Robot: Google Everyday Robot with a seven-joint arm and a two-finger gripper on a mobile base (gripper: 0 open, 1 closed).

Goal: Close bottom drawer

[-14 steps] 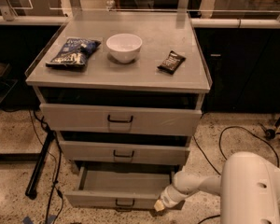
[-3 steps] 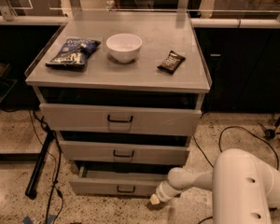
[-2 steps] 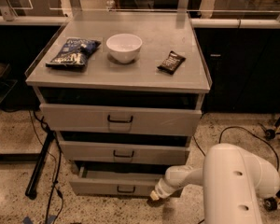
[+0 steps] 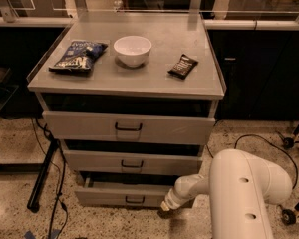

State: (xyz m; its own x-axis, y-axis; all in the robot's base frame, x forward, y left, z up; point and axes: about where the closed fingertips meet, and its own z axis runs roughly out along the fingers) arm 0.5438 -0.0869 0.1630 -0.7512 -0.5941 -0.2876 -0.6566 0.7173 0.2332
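Observation:
The bottom drawer point(image 4: 114, 195) of the grey metal cabinet point(image 4: 209, 91) sticks out only a little, with a thin strip of its tray showing behind its short front panel and small dark loop handle point(image 4: 134, 199). My gripper point(image 4: 165, 209) is at the end of the white arm point(image 4: 244, 193), low at the drawer front's right end, against or very near the panel.
On the cabinet top lie a blue snack bag point(image 4: 77, 55), a white bowl point(image 4: 132, 50) and a dark snack bar point(image 4: 183, 66). The top drawer point(image 4: 128, 127) and middle drawer point(image 4: 132, 162) also stand slightly out. Cables point(image 4: 50, 198) and a black stand leg point(image 4: 42, 176) lie left on the floor.
The bottom drawer has slid in from well open 4.7 s ago to nearly shut. The gripper followed it toward the cabinet; the arm's bulk now fills more of the lower right.

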